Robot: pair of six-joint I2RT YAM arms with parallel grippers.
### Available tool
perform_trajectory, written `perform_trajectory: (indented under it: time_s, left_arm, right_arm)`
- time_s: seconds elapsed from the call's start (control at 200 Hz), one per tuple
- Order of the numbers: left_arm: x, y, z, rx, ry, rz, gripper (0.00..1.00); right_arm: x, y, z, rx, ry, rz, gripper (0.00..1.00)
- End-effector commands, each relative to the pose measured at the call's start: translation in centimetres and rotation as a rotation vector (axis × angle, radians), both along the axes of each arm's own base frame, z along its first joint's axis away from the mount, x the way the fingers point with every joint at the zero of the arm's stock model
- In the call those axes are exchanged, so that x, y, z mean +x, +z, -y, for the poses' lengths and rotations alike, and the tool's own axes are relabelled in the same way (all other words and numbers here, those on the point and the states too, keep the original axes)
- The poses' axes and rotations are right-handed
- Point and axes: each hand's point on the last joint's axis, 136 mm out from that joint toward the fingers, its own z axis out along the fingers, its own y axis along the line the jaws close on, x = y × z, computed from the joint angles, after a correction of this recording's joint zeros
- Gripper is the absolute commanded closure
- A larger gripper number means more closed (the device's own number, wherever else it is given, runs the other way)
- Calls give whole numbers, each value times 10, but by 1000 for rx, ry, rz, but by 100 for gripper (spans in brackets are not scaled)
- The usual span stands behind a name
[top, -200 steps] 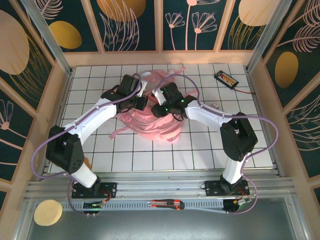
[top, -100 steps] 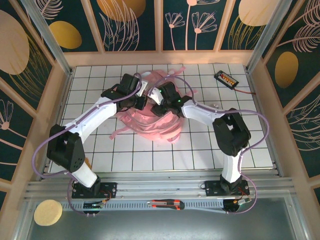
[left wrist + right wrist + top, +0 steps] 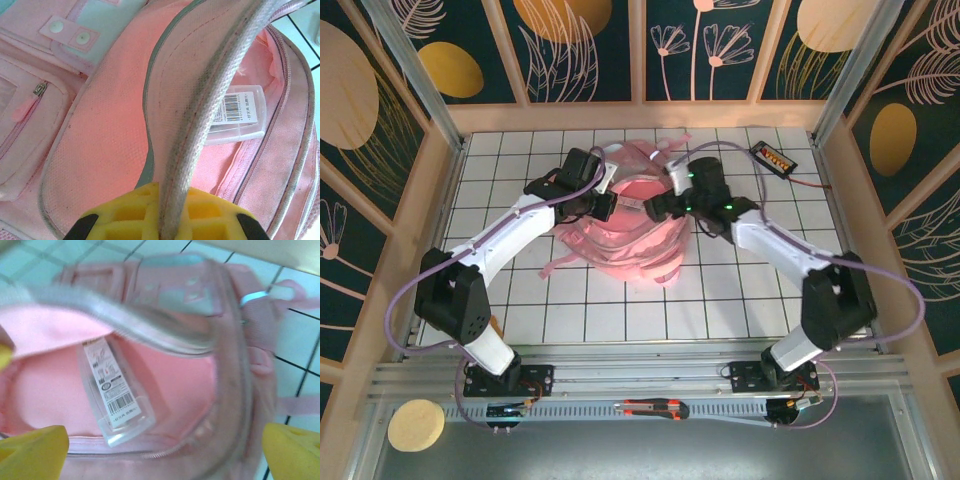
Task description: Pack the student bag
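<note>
The student bag (image 3: 625, 240) is a big pink backpack lying in the middle of the tiled table, its main compartment held open. My left gripper (image 3: 604, 205) is shut on the grey-pink edge band of the bag's flap (image 3: 200, 125) and holds it up; the yellow fingers (image 3: 125, 212) pinch the band from both sides. A clear plastic case with a barcode label (image 3: 115, 395) lies inside the bag (image 3: 175, 370) and also appears in the left wrist view (image 3: 235, 112). My right gripper (image 3: 162, 455) hangs open over the compartment's mouth, nothing between its fingers (image 3: 32, 450), just right of the flap (image 3: 653, 207).
A black device with a red wire (image 3: 773, 156) lies at the back right of the table. Loose pink straps (image 3: 558, 264) trail off the bag's left side. A box cutter (image 3: 655, 408) rests on the front rail, and a yellow disc (image 3: 416, 424) lies at the near left.
My right gripper has opened wide and drawn back to the right from the bag's mouth, leaving the clear case inside. The left gripper keeps hold of the flap, unmoved.
</note>
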Motion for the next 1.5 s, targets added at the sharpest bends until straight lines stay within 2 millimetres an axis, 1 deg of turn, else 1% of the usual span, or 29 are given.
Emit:
perform_trajectory:
  time_s: [0.0, 0.025, 0.05, 0.095, 0.135, 0.17, 0.25, 0.32, 0.375, 0.46, 0.5, 0.535, 0.59, 0.656, 0.686, 0.711, 0.736, 0.751, 0.771, 0.786, 0.841, 0.886, 0.986, 1.001, 1.051, 1.161, 1.196, 1.291, 1.496]
  left_arm:
    - [2, 24, 19, -98, -31, 55, 96]
    - [0, 22, 18, -99, -29, 49, 89]
    - [-1, 22, 18, -102, -28, 46, 78]
    - [-4, 21, 17, -109, -24, 39, 63]
    - [-7, 21, 16, -120, -20, 36, 51]
    - [-10, 23, 15, -128, -14, 33, 44]
    - [-17, 30, 9, -150, 18, 35, 36]
    - [-24, 33, -1, -162, 70, 31, 33]
    - [-32, 33, -11, -162, 122, 22, 33]
    - [-45, 27, -35, -145, 242, -6, 33]
    - [-53, 23, -51, -127, 320, -25, 33]
    - [-60, 17, -68, -99, 413, -47, 32]
    - [-73, 7, -96, -71, 543, -97, 27]
    - [-92, -12, -130, -43, 681, -182, 20]
    - [-101, -20, -144, -27, 733, -215, 13]
    - [-108, -26, -155, -13, 769, -232, 10]
    - [-113, -26, -165, -5, 809, -233, 8]
    - [-120, -34, -173, 17, 835, -249, 5]
    - [-124, -36, -180, 25, 864, -250, 2]
    - [-132, -40, -187, 45, 884, -269, 2]
    - [-147, -46, -205, 63, 956, -302, 1]
    - [-158, -52, -214, 62, 1000, -337, 1]
    - [-178, -74, -217, 5, 1057, -440, 1]
    - [-181, -77, -218, 1, 1071, -451, 1]
    - [-193, -88, -222, -15, 1112, -483, 1]
    - [-216, -106, -233, -9, 1192, -524, 1]
    - [-222, -110, -234, -8, 1203, -543, 1]
    - [-226, -106, -241, 7, 1269, -544, 1]
    - [-235, -93, -263, 141, 1369, -564, 2]
  right_arm:
    - [-15, 4, 7, 314, -114, -249, 1]
    - [-17, 3, 8, 346, -127, -284, 1]
    - [-18, 3, 7, 378, -134, -318, 1]
    - [-20, 4, 4, 415, -142, -363, 1]
    - [-20, 2, 2, 431, -152, -400, 1]
    - [-19, 1, 0, 438, -158, -426, 1]
    - [-17, -3, -3, 436, -164, -458, 1]
    - [-18, -13, -5, 429, -173, -509, 1]
    - [-21, -15, -10, 435, -155, -535, 1]
    - [-25, -16, -20, 452, -133, -572, 1]
    - [-28, -15, -29, 467, -108, -598, 1]
    - [-31, -15, -35, 472, -94, -616, 1]
    - [-32, -17, -42, 473, -84, -631, 1]
    - [-31, -17, -51, 471, -67, -632, 1]
    - [-30, -16, -55, 469, -63, -629, 1]
    - [-29, -15, -57, 467, -59, -627, 1]
    - [-28, -17, -59, 463, -55, -630, 1]
    - [-27, -15, -61, 462, -50, -625, 1]
    - [-26, -14, -62, 459, -45, -623, 1]
    - [-26, -14, -63, 456, -44, -623, 1]
    - [-23, -12, -67, 443, -37, -618, 1]
    - [-20, -10, -68, 433, -34, -613, 1]
    - [-17, -7, -71, 430, -25, -606, 1]
    - [-22, -7, -77, 427, -6, -609, 1]
    - [-23, -7, -80, 430, 6, -611, 1]
    - [-28, -15, -83, 421, 29, -627, 1]
    - [-29, -17, -83, 415, 38, -630, 1]
    - [-31, -25, -84, 395, 68, -628, 1]
    - [-41, -42, -83, 382, 113, -636, 1]
